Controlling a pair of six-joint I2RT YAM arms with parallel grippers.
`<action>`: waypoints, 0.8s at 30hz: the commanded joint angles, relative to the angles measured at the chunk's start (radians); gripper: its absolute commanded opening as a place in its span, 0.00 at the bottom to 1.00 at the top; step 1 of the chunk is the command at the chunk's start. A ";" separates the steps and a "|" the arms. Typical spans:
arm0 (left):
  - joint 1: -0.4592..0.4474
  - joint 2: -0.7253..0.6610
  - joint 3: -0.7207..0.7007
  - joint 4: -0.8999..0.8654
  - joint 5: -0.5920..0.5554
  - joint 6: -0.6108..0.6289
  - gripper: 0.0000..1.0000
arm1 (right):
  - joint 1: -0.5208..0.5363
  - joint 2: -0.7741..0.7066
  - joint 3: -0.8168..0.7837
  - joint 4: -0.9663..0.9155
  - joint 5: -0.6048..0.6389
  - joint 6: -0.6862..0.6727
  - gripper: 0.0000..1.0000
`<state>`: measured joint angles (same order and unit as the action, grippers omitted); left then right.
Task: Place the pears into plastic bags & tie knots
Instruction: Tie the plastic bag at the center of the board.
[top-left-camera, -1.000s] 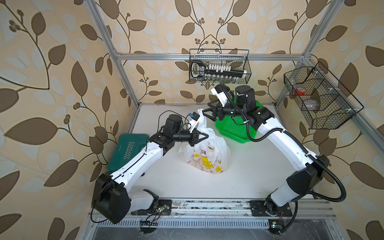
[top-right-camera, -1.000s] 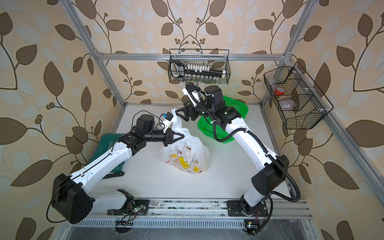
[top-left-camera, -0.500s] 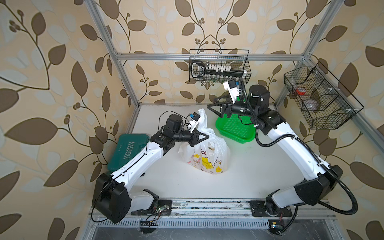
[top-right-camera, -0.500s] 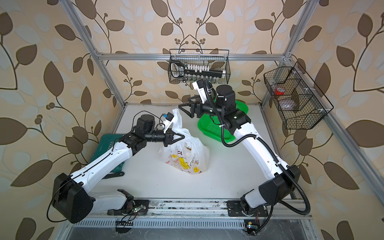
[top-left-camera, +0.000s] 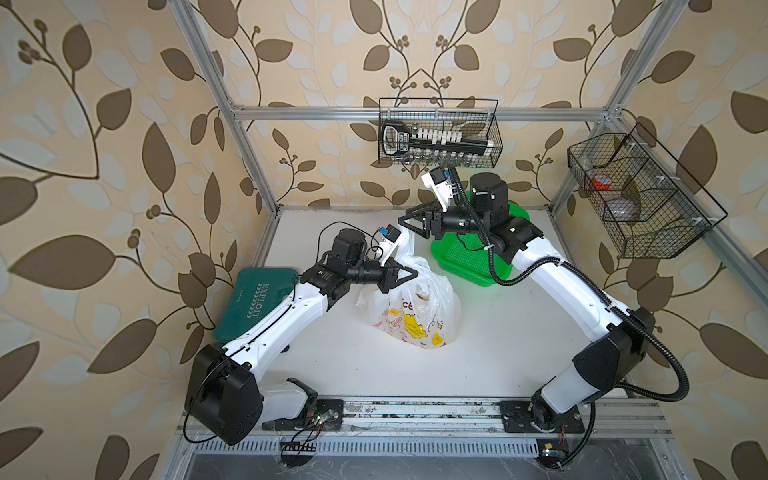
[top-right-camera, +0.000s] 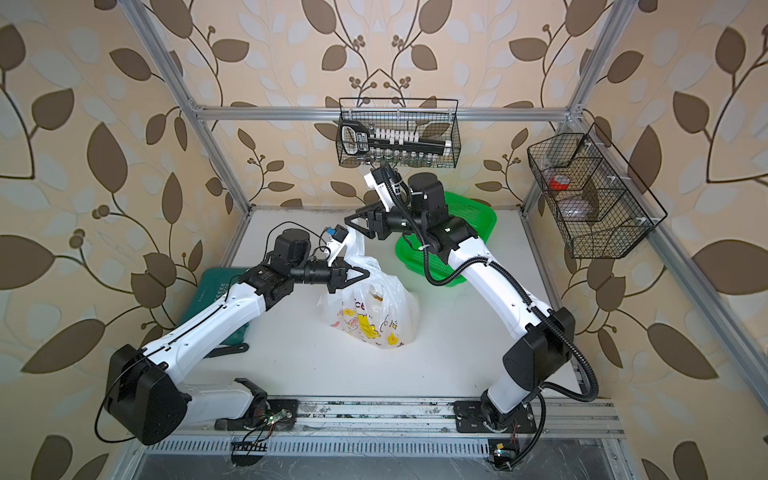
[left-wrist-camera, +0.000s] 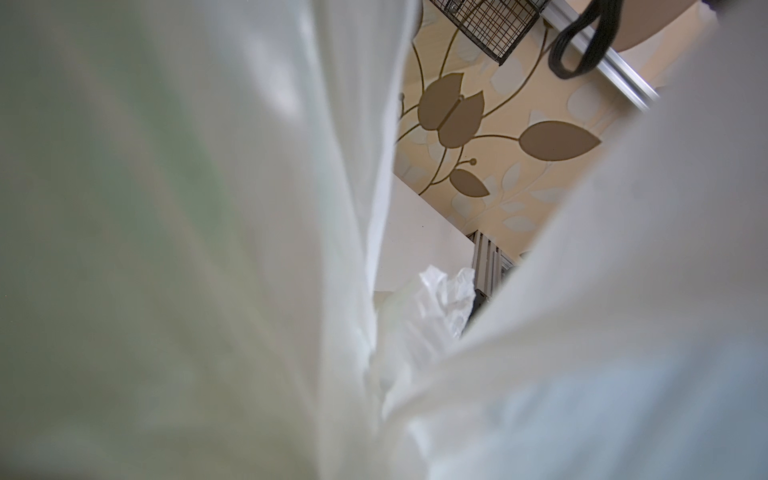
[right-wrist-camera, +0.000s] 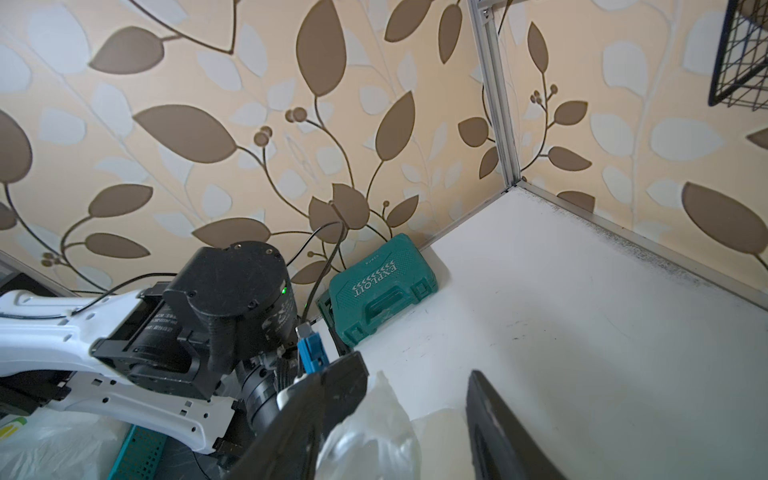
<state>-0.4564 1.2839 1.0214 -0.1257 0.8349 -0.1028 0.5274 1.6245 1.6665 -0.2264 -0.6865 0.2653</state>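
The plastic bag (top-left-camera: 415, 320) (top-right-camera: 374, 320), translucent white with a yellow-red cartoon print, stands bulging mid-table. My left gripper (top-left-camera: 412, 274) (top-right-camera: 365, 273) is shut on one handle at the bag's top, and white film (left-wrist-camera: 249, 249) fills the left wrist view. The other handle loop (top-left-camera: 408, 245) (right-wrist-camera: 374, 424) sticks up apart from it, between the separated fingers (right-wrist-camera: 332, 386) of my right gripper (top-left-camera: 402, 221) (right-wrist-camera: 415, 399), which is open. The pears are hidden, apart from a tan-orange patch (top-left-camera: 422, 296) showing in the bag's mouth. No knot is in view.
A green perforated basket (top-left-camera: 465, 266) stands behind the bag under my right arm. A dark green tool case (top-left-camera: 257, 303) (right-wrist-camera: 382, 286) lies by the left wall. Wire baskets hang on the back wall (top-left-camera: 440, 133) and the right wall (top-left-camera: 640, 199).
My right arm swung out to the right and came back left. Its gripper now reaches round the upright handle loop with narrower jaws. The left gripper and the bag stayed still.
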 joint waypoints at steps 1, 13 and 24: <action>0.010 -0.012 0.036 0.029 0.026 0.022 0.00 | 0.002 0.002 0.023 -0.006 -0.066 0.001 0.36; 0.016 -0.018 0.031 0.043 -0.006 -0.010 0.00 | -0.060 -0.110 -0.066 0.000 0.023 -0.001 0.00; 0.051 -0.025 -0.009 0.126 -0.012 -0.097 0.00 | -0.112 -0.401 -0.428 0.160 0.240 0.130 0.00</action>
<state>-0.4236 1.2819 1.0206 -0.0242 0.8291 -0.1623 0.4194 1.2705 1.2785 -0.1520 -0.5240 0.3614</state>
